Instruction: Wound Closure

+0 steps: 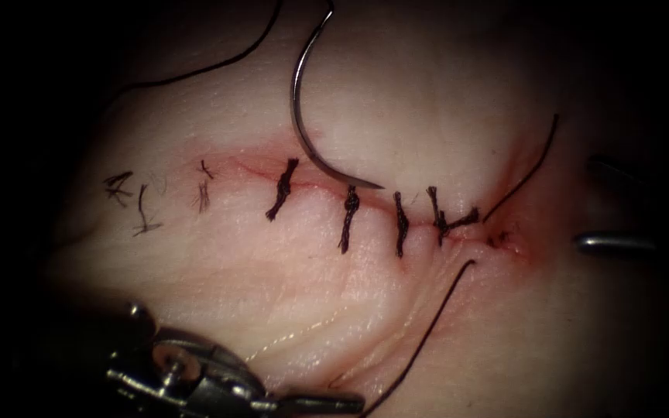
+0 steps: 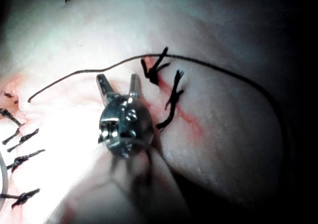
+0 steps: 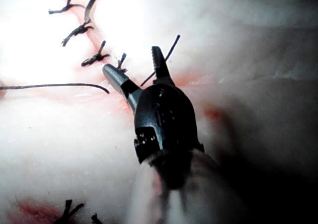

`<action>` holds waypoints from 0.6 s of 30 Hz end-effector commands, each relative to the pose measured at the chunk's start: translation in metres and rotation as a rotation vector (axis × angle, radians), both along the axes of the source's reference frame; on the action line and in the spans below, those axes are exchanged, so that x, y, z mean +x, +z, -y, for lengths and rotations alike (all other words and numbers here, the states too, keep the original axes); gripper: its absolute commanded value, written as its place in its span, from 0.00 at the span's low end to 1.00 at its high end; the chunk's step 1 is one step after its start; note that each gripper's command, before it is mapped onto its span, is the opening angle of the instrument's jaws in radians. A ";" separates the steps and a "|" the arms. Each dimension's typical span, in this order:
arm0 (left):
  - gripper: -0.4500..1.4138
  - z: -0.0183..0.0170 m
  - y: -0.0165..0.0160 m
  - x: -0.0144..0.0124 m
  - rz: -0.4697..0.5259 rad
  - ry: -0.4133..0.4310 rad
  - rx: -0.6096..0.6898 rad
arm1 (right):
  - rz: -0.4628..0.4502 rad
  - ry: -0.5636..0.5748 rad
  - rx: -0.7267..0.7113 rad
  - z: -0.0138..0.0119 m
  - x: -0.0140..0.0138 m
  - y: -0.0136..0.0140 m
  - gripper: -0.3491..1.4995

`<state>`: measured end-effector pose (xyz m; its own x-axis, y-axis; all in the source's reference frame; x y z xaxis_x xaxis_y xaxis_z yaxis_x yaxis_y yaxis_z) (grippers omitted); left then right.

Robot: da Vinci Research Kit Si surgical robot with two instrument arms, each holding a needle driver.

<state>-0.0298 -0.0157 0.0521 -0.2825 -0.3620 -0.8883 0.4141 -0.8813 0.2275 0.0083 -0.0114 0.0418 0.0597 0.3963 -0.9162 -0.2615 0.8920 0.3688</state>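
needle (image 1: 303, 116): lies free on the tissue, above the cut; curved body runs down from the top edge, tip resting at the cut line between the first and second stitches from the left; whether the tip is in the tissue is hard to tell, looks just on top
thread (image 1: 195, 73): dark strand from the needle's upper end arcs off to the upper left; another loose strand (image 1: 427, 333) lies below the cut, one more (image 1: 524, 170) at the right end
cut (image 1: 241, 166): runs left to right, reddish, closed by four dark stitches (image 1: 350, 217); short cut ends of thread (image 1: 129, 197) lie left of them
tissue (image 1: 427, 101): pale, red fluid at the right end of the cut
left pincer (image 2: 118, 84): spread, holds nothing, hovers over the tissue near a strand of thread
right pincer (image 3: 134, 65): spread wide, holds nothing, tips just beside the stitch row's end
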 end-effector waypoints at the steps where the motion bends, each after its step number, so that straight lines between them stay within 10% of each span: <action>1: 0.53 0.0002 0.0005 -0.0010 0.006 0.002 0.002 | -0.002 -0.001 -0.002 -0.0001 0.0008 0.0004 0.95; 18: 0.88 -0.0019 -0.0019 -0.0026 0.029 -0.055 0.001 | -0.005 0.000 -0.007 0.0006 0.0009 0.0011 0.95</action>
<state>-0.0319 -0.0138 0.0496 -0.2757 -0.3452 -0.8971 0.3540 -0.9042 0.2391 0.0085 -0.0121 0.0425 0.0565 0.3916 -0.9184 -0.2619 0.8935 0.3649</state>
